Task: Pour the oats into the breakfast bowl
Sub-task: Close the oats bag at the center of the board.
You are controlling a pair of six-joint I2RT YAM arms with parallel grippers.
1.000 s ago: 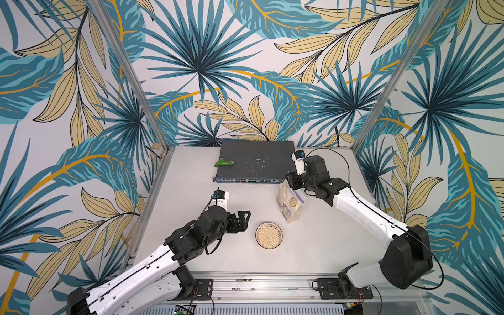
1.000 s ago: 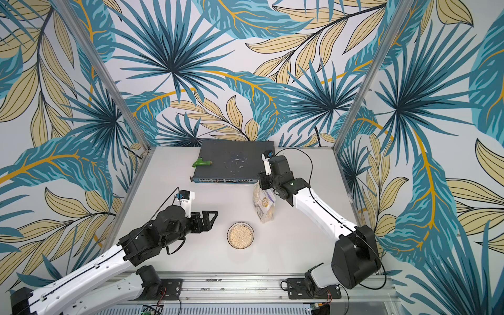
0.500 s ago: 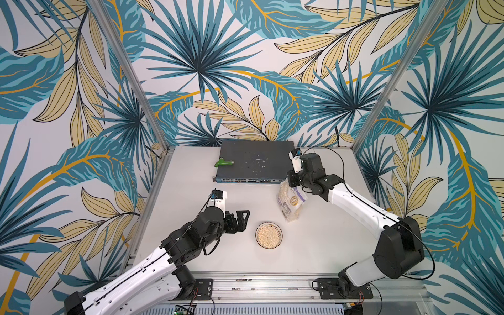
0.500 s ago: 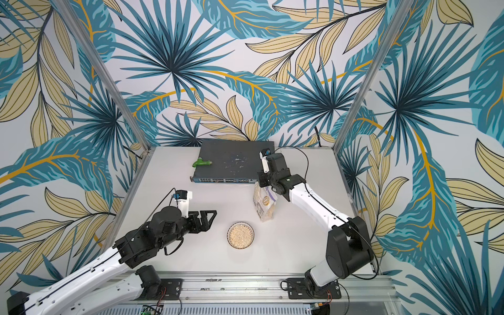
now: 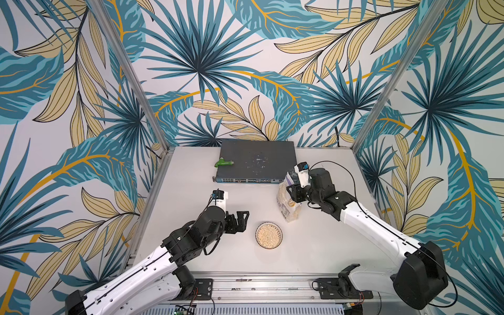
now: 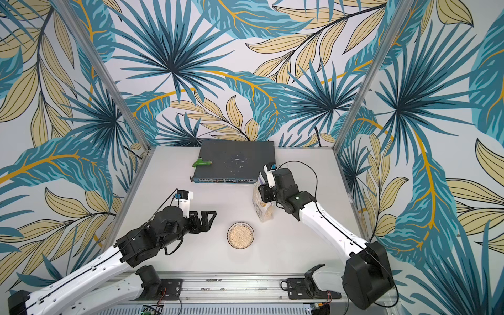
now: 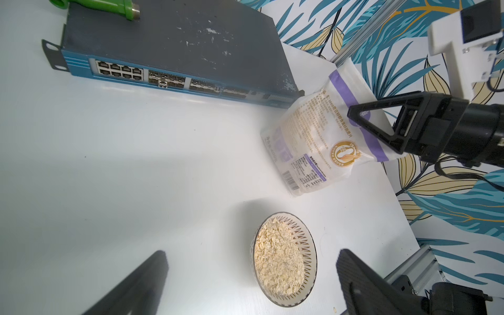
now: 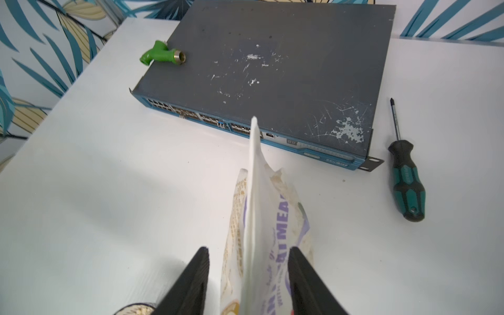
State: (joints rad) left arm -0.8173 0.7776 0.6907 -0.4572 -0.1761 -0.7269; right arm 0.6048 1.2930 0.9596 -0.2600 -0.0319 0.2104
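Note:
The breakfast bowl [image 5: 268, 235] [image 6: 240, 235] [image 7: 283, 259], white with a dark lattice pattern, sits on the table near the front, filled with pale oats. The oats pouch [image 5: 286, 201] [image 6: 262, 207] [image 7: 313, 141] [image 8: 261, 218], clear with a purple-and-white label, stands upright behind and right of the bowl. My right gripper [image 5: 293, 191] [image 8: 248, 249] straddles the pouch's upper part. Its jaws are open, with a gap between one finger and the pouch. My left gripper [image 5: 241, 221] [image 7: 252, 253] hangs wide open and empty just left of the bowl.
A dark network switch [image 5: 257, 161] lies at the back of the table, with a green pipe fitting [image 5: 223, 163] on its left corner. A green-and-black screwdriver [image 8: 406, 180] lies on the table beside the switch's right end. Patterned walls enclose three sides.
My right wrist has shifted slightly at the pouch and its jaws have narrowed around it. The pouch, the bowl and my left arm have hardly moved.

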